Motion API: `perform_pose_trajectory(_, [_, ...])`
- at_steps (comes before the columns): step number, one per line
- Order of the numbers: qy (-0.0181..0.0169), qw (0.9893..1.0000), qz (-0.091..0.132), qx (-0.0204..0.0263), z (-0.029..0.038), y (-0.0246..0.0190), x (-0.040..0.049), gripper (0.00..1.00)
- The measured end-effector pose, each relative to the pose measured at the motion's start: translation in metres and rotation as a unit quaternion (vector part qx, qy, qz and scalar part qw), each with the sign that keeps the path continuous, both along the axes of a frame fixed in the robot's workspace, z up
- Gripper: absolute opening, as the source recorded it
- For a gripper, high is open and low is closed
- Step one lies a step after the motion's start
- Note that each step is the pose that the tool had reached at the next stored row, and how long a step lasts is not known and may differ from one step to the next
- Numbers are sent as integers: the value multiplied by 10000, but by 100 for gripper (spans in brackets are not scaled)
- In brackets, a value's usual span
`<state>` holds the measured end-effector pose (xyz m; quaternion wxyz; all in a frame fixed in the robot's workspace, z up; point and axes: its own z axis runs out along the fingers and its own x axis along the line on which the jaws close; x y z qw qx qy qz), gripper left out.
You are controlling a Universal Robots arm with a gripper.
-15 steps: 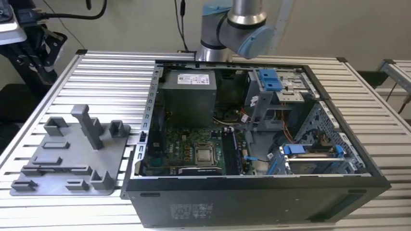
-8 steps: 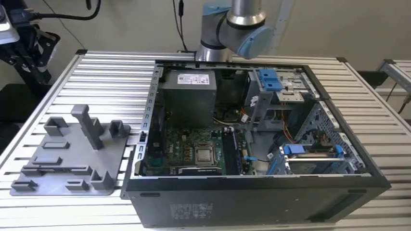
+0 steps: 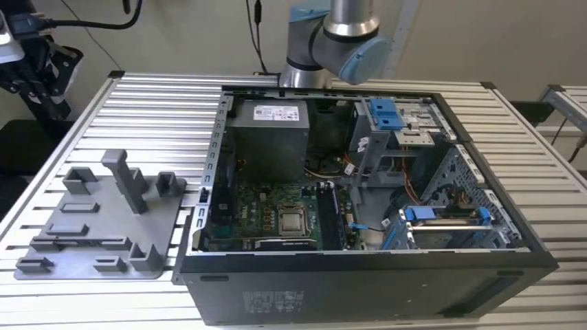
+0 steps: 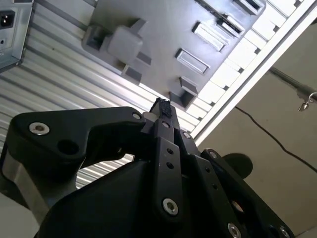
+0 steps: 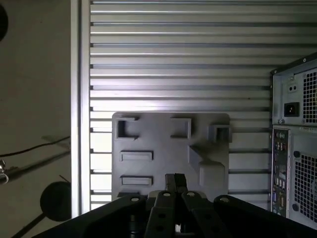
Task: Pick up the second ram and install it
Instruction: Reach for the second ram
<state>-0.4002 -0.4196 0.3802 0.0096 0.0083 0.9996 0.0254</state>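
In both wrist views my gripper (image 4: 161, 106) (image 5: 174, 179) hangs high over the grey holder tray (image 5: 163, 134) (image 4: 163, 29). Its black fingertips are pressed together with nothing between them. In the exterior view the tray (image 3: 92, 237) lies on the ribbed table at the left of the open computer case (image 3: 367, 275). Two of its slotted holders hold a thin dark stick. The second ram is in view. Dark memory slots (image 3: 326, 214) run beside the processor socket (image 3: 291, 221) on the motherboard; I cannot tell what sits in them.
The arm's base (image 3: 330, 41) stands behind the case. A power supply (image 3: 268, 137) and blue-tabbed drive cages (image 3: 390, 117) fill the case's far side. The table's edge (image 5: 75, 99) lies close beside the tray, with floor and a cable beyond it.
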Motion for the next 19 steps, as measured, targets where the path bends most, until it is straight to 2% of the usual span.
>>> perform_pose_trajectory(4, [0,10000,0,0,-11,-75,-63,11])
perform_pose_trajectory(8, [0,10000,0,0,-25,-205,-74,11])
perform_pose_trajectory(19, [0,10000,1,0,-63,-698,-76,11])
